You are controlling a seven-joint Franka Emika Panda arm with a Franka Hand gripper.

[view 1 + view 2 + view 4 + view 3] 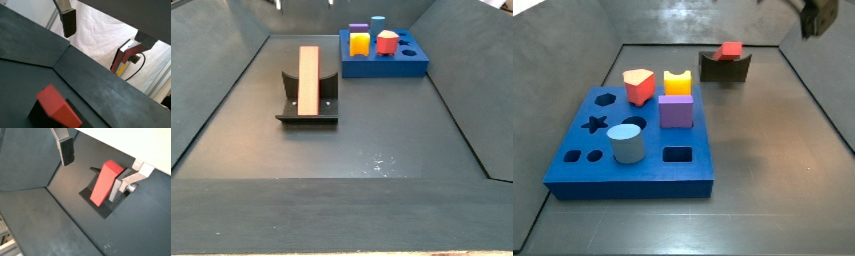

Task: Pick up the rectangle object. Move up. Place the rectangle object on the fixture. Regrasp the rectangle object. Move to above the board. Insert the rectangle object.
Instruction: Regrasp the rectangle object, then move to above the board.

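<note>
Red bar: lying lengthwise across the fixture — tilting in its notch, nothing gripping it.
Gripper: hovering above the bar, fingers spreading wide apart — holding nothing.
Board: sitting well apart from the fixture, carrying several blocks, a purple cube among them; its square hole showing empty.
</note>
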